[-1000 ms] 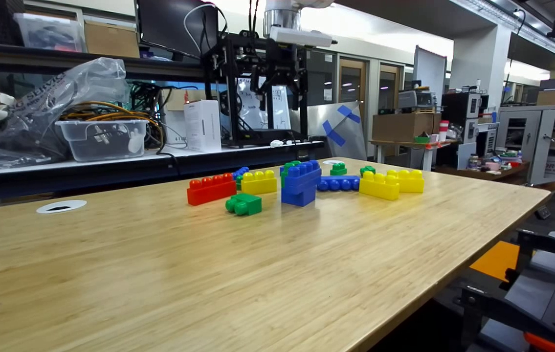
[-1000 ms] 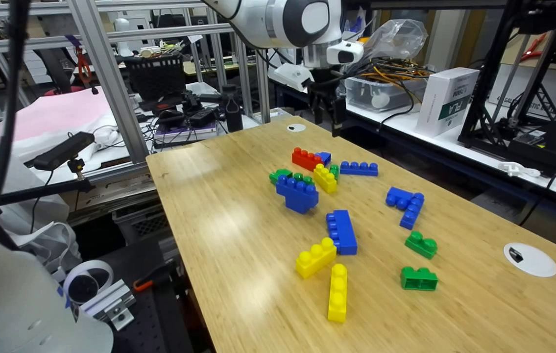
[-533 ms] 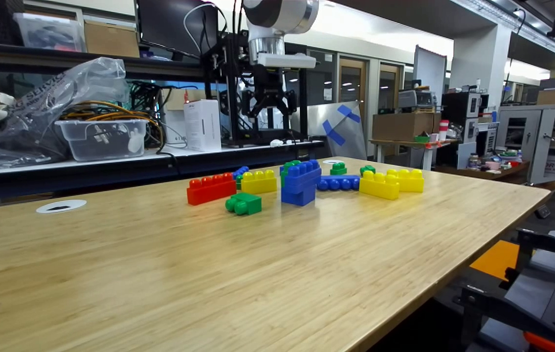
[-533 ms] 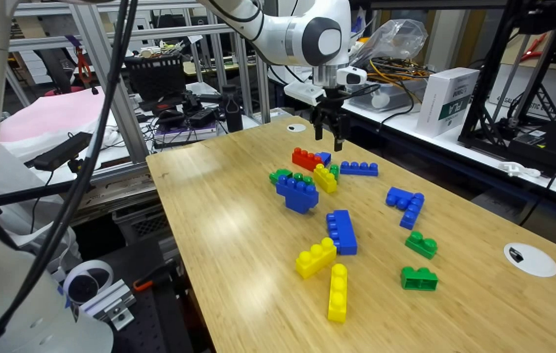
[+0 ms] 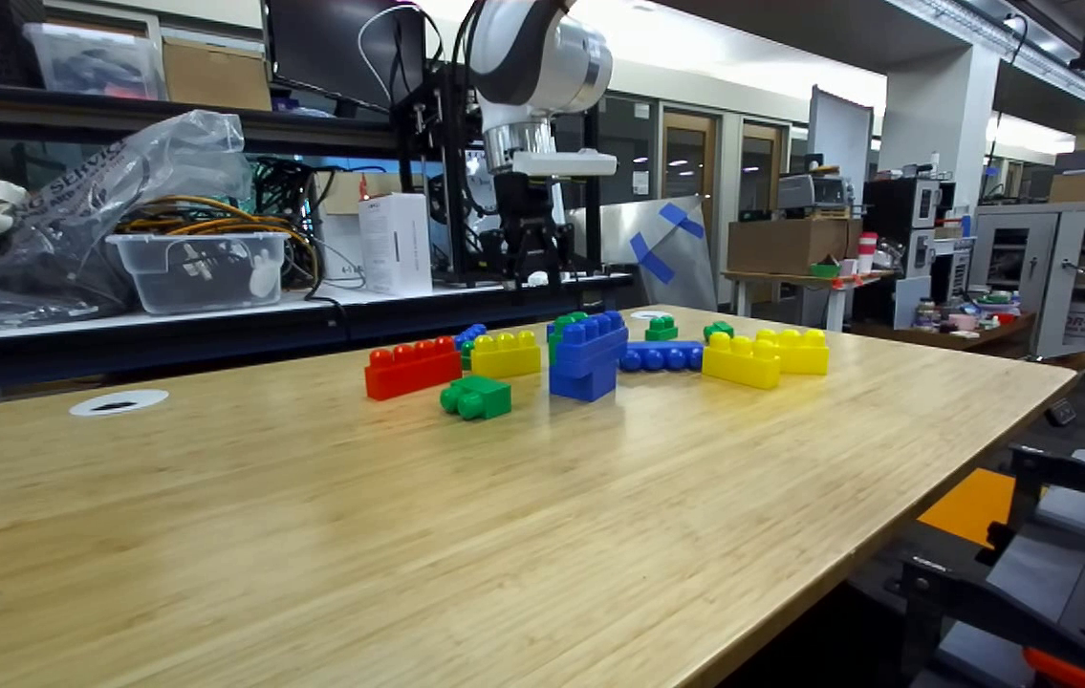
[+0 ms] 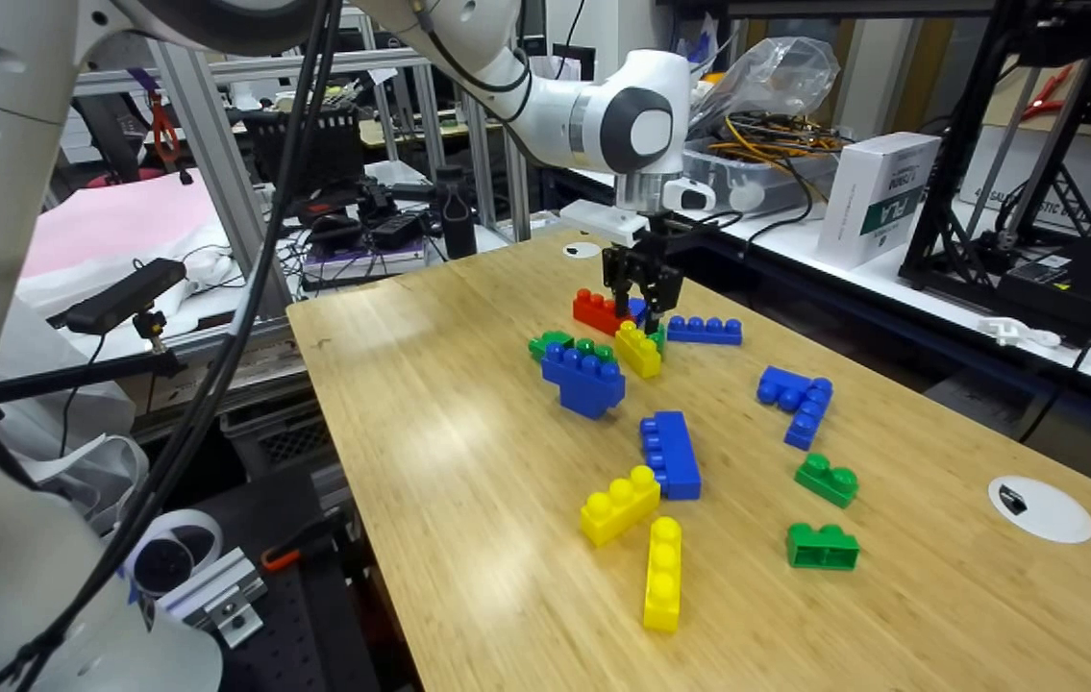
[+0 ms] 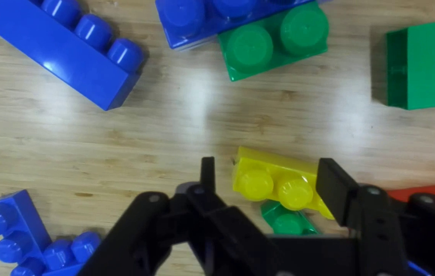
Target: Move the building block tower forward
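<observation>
The building block tower is a stack of blue studded bricks, wider at the top than at the base. It stands upright on the table in both exterior views [image 5: 588, 355] [image 6: 585, 381]. In the wrist view the tower [image 7: 206, 17] shows at the top edge, partly cut off, with a green two-stud brick [image 7: 274, 42] close beside it. My gripper [image 7: 269, 170] is open and empty. It hovers above a yellow brick [image 7: 278, 180], apart from the tower. The gripper also shows in both exterior views [image 5: 532, 272] [image 6: 637, 312], on the far side of the tower in one of them.
A red brick row [image 6: 601, 311] lies near the yellow brick. A green brick [image 5: 477, 398] lies near the tower. Blue bricks [image 6: 671, 455] [image 6: 795, 404], three yellow bricks [image 6: 620, 506] [image 6: 662, 575] and green bricks [image 6: 826, 481] [image 6: 822, 547] are spread over the table [image 6: 468, 538].
My gripper has come down toward the table and the blocks, and its wrist has turned. The fingers remain open. The tower and the other bricks have not moved.
</observation>
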{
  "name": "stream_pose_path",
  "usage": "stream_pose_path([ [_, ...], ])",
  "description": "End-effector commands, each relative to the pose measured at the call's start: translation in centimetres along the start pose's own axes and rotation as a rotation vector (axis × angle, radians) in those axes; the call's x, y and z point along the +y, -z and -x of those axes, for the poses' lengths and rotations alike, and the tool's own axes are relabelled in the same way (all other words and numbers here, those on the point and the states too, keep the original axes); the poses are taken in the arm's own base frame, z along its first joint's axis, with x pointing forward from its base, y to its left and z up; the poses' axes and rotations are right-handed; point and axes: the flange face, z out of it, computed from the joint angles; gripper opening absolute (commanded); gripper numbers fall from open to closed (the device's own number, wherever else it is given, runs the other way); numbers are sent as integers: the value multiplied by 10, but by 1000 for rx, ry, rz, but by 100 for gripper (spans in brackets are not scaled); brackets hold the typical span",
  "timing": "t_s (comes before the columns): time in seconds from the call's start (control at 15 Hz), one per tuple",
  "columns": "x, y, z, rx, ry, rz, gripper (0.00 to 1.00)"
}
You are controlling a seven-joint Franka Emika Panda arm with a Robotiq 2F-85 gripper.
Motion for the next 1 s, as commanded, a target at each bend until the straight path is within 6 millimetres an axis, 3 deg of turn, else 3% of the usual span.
stream_pose_path([
  [0.0,0,-9,3,-24,70,10,38],
  [0.4,-10,-23,19,-27,165,-10,0],
  [0.93,-13,-29,53,63,252,-14,0],
])
